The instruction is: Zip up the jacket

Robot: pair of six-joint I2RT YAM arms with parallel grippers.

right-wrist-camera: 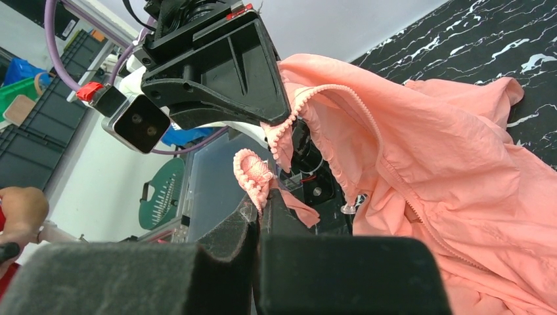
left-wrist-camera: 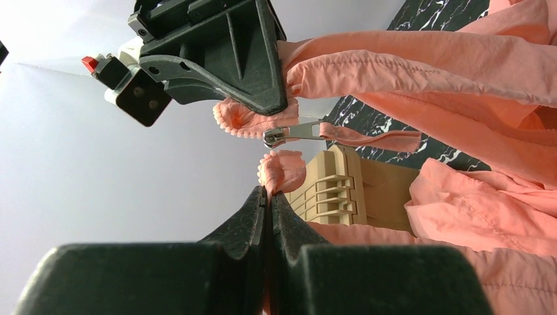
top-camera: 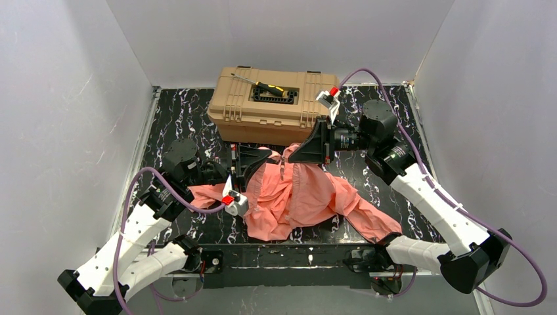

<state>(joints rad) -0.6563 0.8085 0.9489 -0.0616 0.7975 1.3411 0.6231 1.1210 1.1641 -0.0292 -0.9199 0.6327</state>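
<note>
Left fingers (left-wrist-camera: 248,216) and right fingers (right-wrist-camera: 238,228) each pinch the jacket (top-camera: 295,197) edge, centre frame. The slider (left-wrist-camera: 289,134) hangs between them, ungrasped. The next move likely calls for one arm to take its pull.

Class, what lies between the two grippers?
The zipper slider of the jacket, whose edge the left gripper and right gripper both pinch. The left wrist view shows it.

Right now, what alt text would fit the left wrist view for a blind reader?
Two grippers pinch the gathered edge of a salmon-pink jacket, left gripper below, right gripper above, a zipper slider between them. A tan toolbox stands behind.
</note>
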